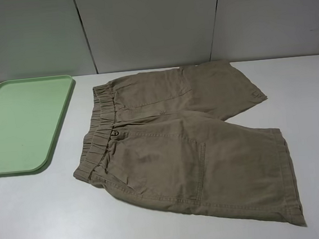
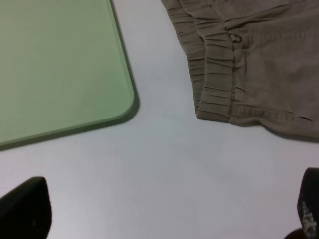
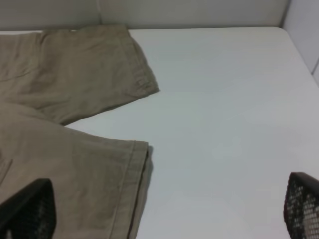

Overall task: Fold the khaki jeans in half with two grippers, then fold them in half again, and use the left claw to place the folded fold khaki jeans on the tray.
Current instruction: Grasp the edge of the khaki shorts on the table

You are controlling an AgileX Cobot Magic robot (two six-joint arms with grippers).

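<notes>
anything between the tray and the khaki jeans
No, just bare white table separates the tray and the khaki jeans, shown best in the left wrist view.

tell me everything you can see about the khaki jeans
The khaki jeans are short-legged, in tan cotton-looking cloth, with a gathered elastic waistband, a dark button and a patch pocket. They lie unfolded and flat on the white table, waistband toward the green tray but clear of it, the two legs splayed apart to the right.
</notes>
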